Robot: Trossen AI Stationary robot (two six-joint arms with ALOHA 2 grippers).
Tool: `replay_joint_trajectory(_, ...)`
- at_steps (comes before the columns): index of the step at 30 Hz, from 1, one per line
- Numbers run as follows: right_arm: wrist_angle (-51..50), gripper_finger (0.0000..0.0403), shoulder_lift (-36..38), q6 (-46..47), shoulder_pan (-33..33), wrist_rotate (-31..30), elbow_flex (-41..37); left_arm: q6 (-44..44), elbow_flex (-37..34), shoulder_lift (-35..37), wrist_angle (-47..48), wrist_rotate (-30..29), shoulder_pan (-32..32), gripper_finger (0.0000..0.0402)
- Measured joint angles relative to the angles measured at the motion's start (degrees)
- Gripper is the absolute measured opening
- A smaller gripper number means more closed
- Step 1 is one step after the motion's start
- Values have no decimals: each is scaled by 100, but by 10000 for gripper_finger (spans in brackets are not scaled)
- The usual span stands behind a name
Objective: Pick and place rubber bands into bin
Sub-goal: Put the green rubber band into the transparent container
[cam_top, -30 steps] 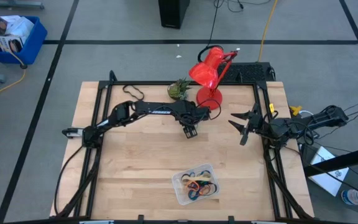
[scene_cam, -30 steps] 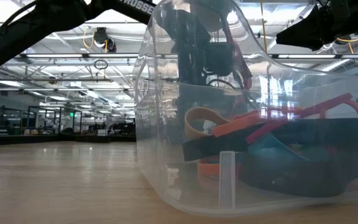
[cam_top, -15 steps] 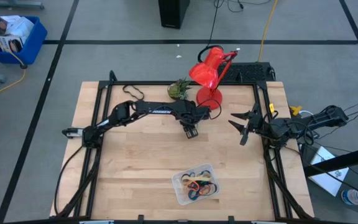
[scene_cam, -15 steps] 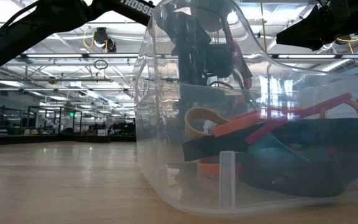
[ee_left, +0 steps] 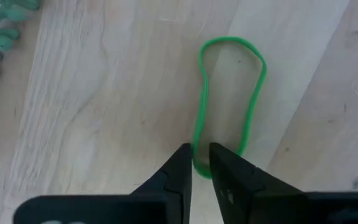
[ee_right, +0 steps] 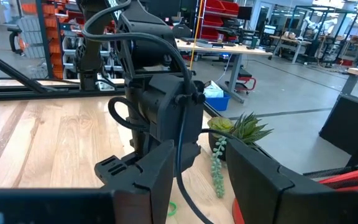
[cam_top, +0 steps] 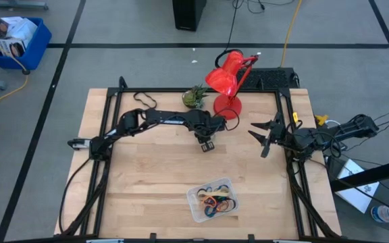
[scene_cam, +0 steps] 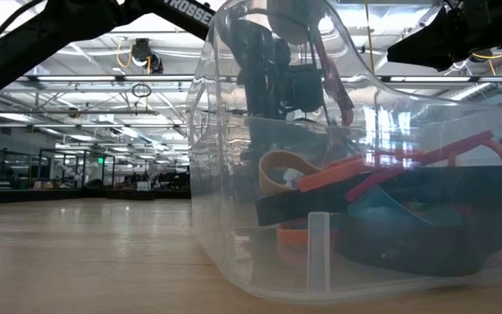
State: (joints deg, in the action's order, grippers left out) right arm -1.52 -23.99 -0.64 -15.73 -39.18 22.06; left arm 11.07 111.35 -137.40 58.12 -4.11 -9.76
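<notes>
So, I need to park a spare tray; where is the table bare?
Bare wood lies left of the bin and between it and the left gripper. It is crowded around the red lamp and plant.

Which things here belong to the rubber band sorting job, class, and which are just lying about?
Belonging to the job:
- green rubber band on the wood, left gripper closing on its near end
- clear bin already holding rubber bands
- right gripper waiting open near the table's right edge

Just lying about:
- red lamp
- small plant
- blue bin on the floor
</notes>
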Motion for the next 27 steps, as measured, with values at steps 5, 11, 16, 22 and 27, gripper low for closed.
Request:
replay_joint_trajectory(5, 0, 144, 0, 0, 0, 0, 0, -7, -121, -9, -211, 218, -6, 37)
replay_joint_trajectory(11, 2, 144, 0, 0, 0, 0, 0, -20, -134, -16, -426, 222, 7, 10)
replay_joint_trajectory(16, 1, 144, -2, 0, 0, 0, 0, 15, -138, -16, -438, 235, 9, 5)
replay_joint_trajectory(22, 0, 144, -2, 0, 0, 0, 0, 20, -142, -16, -447, 246, 9, 4)
replay_joint_trajectory(27, 0, 144, 0, 0, 0, 0, 0, 20, -153, 86, -408, 254, 10, 4)
